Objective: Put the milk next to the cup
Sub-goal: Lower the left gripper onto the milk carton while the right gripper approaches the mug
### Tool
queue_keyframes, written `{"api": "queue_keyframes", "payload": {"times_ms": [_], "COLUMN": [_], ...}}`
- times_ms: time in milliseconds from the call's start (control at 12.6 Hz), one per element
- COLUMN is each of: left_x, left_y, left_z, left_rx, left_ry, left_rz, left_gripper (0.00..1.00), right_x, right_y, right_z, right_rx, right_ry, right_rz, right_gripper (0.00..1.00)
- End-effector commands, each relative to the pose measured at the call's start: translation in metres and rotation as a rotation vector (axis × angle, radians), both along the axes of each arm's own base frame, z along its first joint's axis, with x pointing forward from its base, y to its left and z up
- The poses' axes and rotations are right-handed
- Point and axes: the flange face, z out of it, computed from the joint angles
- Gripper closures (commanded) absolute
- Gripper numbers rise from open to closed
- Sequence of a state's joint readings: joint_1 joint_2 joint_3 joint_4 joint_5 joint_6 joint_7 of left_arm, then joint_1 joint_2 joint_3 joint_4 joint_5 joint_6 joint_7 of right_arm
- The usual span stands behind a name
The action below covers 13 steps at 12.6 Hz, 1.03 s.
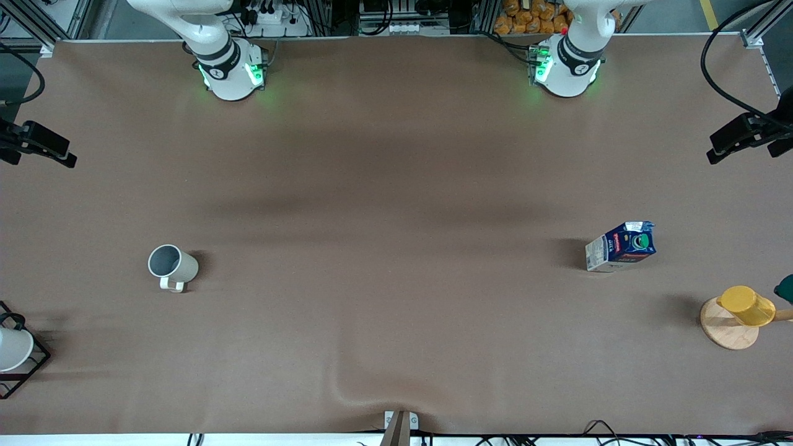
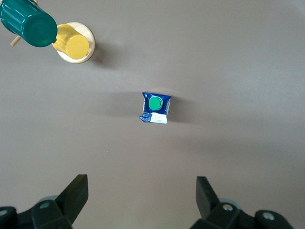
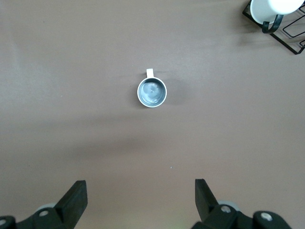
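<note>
On the brown table (image 1: 396,186) the milk (image 1: 621,246) stands upright toward the left arm's end, its green cap facing up and its white side panel turned toward the right arm's end. Taking the milk as the landmark: the cup (image 1: 172,266) sits well apart from it, toward the right arm's end of the table and slightly nearer the front camera, upright, its grey inside showing and its small handle pointing toward the front camera. A yellow cup (image 1: 746,305) lies tipped on a round wooden stand (image 1: 726,327), nearer the front camera than the milk and closer to the table's edge at the left arm's end; a dark green cup (image 2: 28,23) sits just beside the yellow one. A plain white cup (image 1: 12,348) in a black wire frame (image 1: 28,367) stands at the table's edge on the right arm's end, well apart from the milk.

Both arms are drawn up high near their bases, wrists pointing straight down at the table. The left gripper (image 2: 142,200) hangs above the table with the milk in its wrist view, fingers (image 2: 76,193) spread wide and empty. The right gripper (image 3: 140,200) hangs likewise with the cup in its wrist view, fingers (image 3: 75,195) wide apart, holding nothing.
</note>
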State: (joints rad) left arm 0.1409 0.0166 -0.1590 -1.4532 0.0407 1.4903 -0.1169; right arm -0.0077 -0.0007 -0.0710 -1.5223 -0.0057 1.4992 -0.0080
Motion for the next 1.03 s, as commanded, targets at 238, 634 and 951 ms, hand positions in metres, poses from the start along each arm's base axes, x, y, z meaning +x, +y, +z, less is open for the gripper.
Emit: {"api": "queue_keyframes", "payload": {"times_ms": [238, 634, 951], "left_x": [0.004, 0.037, 0.063], "left_y": [0.003, 0.007, 0.007], "left_z": [-0.007, -0.065, -0.129], "left_rx": [-0.032, -0.03, -0.021], "left_ry": [0.027, 0.039, 0.035], "left_rz": [-0.012, -0.01, -0.022], "left_gripper": [0.0, 0.0, 0.0], "right_x": [0.0, 0.018, 0.054], "right_y": [0.003, 0.027, 0.061], "right_z": [0.001, -0.03, -0.094], "right_rx": [0.018, 0.013, 0.01], "right_ry": [0.005, 0.062, 0.119], "right_rz": [-0.013, 0.04, 0.094], "right_gripper": [0.0, 0.0, 0.0]}}
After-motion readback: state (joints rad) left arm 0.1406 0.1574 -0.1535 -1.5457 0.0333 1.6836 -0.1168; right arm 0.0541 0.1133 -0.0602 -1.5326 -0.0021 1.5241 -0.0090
